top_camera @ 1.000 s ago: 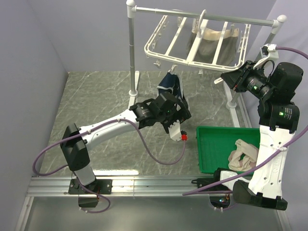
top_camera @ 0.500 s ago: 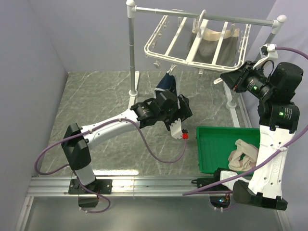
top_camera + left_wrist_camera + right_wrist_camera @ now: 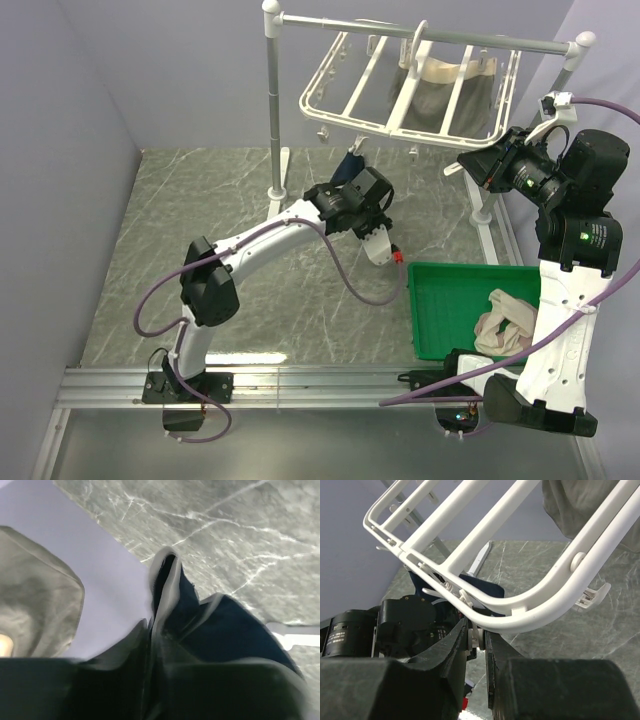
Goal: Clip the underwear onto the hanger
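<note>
The right gripper (image 3: 476, 632) has its dark fingers pinched on a small white clip (image 3: 474, 641) under the curved corner of the hanger (image 3: 530, 612), whose white bars run up to the right. Behind the frame shows a patch of the navy underwear (image 3: 482, 587), with the black left arm (image 3: 405, 622) beside it, above the marbled bench (image 3: 565, 630)

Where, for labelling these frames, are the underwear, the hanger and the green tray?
underwear (image 3: 225, 630), left wrist view, navy fabric.
hanger (image 3: 540, 615), right wrist view, curved frame corner.
green tray (image 3: 445, 305), top view, beige cloth inside.
</note>
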